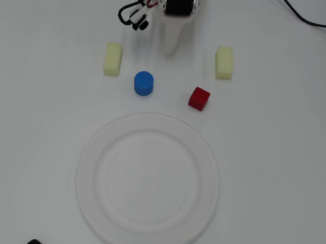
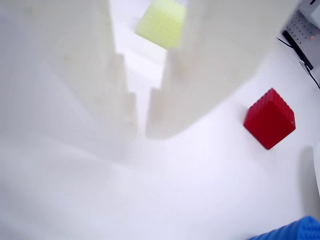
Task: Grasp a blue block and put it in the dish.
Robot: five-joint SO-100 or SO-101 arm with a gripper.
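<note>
The blue block point(image 1: 144, 83) is a short bright blue cylinder standing on the white table just above the dish point(image 1: 141, 237), a large round white plate. In the wrist view only a blue sliver of the block point(image 2: 295, 231) shows at the bottom right corner. My gripper point(image 1: 170, 51) hangs at the top centre, up and to the right of the block and apart from it. Its white fingers point(image 2: 190, 75) stand almost together, with only a thin slit and nothing between them, so the gripper point(image 2: 142, 131) reads as shut.
A red cube point(image 1: 199, 98) point(image 2: 270, 119) sits right of the blue block. Two pale yellow oblong blocks point(image 1: 112, 58) point(image 1: 224, 62) flank the gripper; one yellow block point(image 2: 161, 22) shows past the fingers. Black cables point(image 1: 131, 12) trail at the top.
</note>
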